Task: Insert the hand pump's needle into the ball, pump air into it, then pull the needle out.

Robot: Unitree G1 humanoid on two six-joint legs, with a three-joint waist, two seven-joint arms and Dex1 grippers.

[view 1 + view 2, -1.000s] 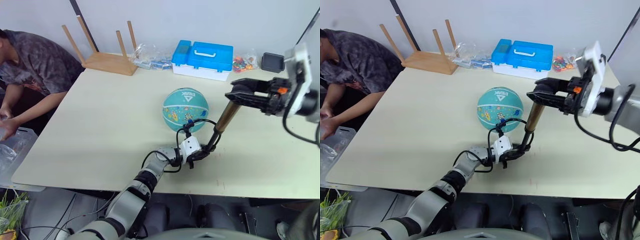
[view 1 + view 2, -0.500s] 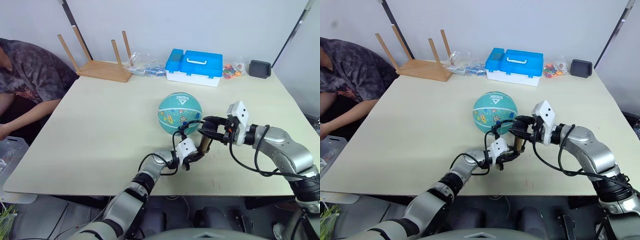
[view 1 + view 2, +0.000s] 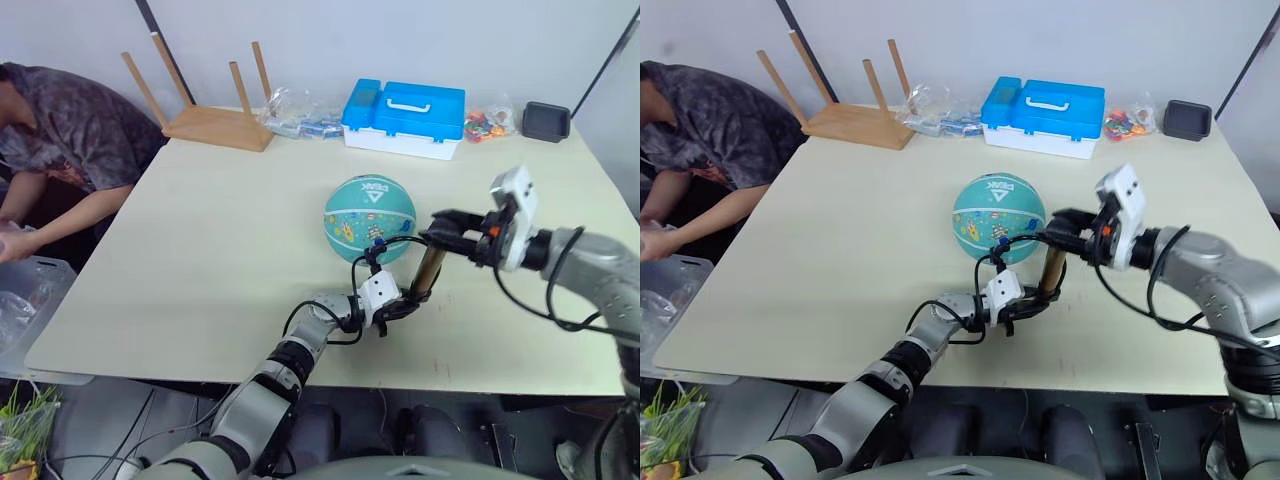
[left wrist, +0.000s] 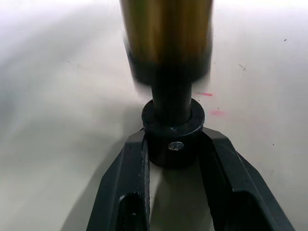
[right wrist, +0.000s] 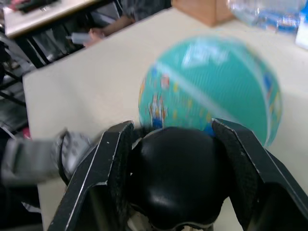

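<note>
On the far left, beyond the table's [image 3: 180,250] edge, a person [image 3: 70,130] sits bent over a clear bin [image 3: 25,300], well apart from the work. At the back left corner an upturned wooden stool [image 3: 212,115] lies with its legs in the air; next along the back edge come a clear bag [image 3: 300,110] of small items, a blue case [image 3: 405,115], a heap of colourful bits [image 3: 482,124] and a small black box [image 3: 546,120].

Left of centre the tabletop is bare and wide, from the ball [image 3: 370,218] to the left and front edges.

The ball rests near the middle of the table. Just in front of it, near the front edge, the left gripper [image 3: 400,308] lies low on the table, its fingers pinching the black bottom cap of the pump [image 3: 430,268], as the left wrist view shows. The pump stands tilted, its gold cylinder rising toward the right. Its hose [image 3: 395,244] loops from the pump to the ball's front face; the needle is too small to make out.

The right gripper [image 3: 450,222] comes in from the right, its fingers pressed on the pump's black handle [image 5: 180,180], close beside the ball. Right of this arm the table is bare to its edge.
</note>
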